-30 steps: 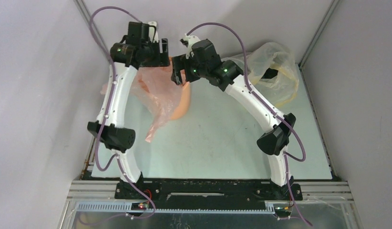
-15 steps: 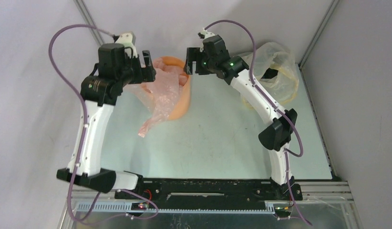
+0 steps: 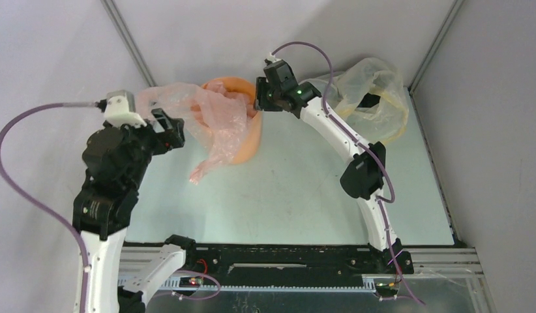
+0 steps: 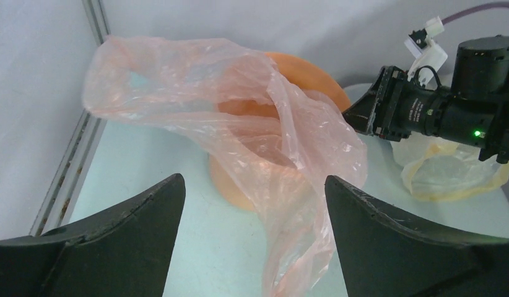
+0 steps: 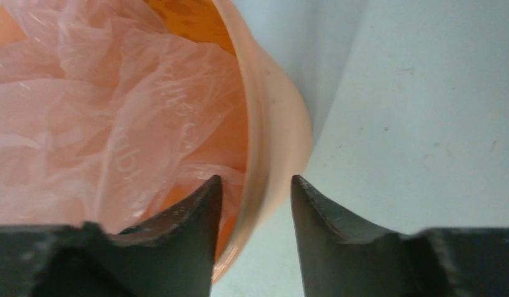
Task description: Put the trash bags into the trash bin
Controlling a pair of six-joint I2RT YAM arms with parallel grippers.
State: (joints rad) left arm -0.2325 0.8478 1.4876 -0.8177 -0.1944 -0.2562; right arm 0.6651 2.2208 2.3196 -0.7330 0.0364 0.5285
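The orange trash bin [image 3: 250,142] stands at the back middle of the table. The pale pink trash bag [image 3: 220,117] lies partly inside it, billows out to the left and hangs over the front wall, its tail on the table. My left gripper [image 3: 171,127] is open and empty, left of the bin and apart from the bag. In the left wrist view [image 4: 254,178] the bag [image 4: 283,148] and bin [image 4: 308,71] lie ahead. My right gripper [image 3: 257,98] is at the bin's right rim. In the right wrist view [image 5: 256,179] its jaws straddle the rim [image 5: 270,136], partly open, with the bag [image 5: 116,93] inside.
A larger clear yellowish bag [image 3: 376,98] with dark contents lies at the back right corner, also in the left wrist view [image 4: 450,170]. White walls and metal frame rails close in the table at the left, back and right.
My left arm has pulled back left and toward the near edge, away from the bin, leaving the bag draped over it. My right gripper has settled at the bin's right rim.
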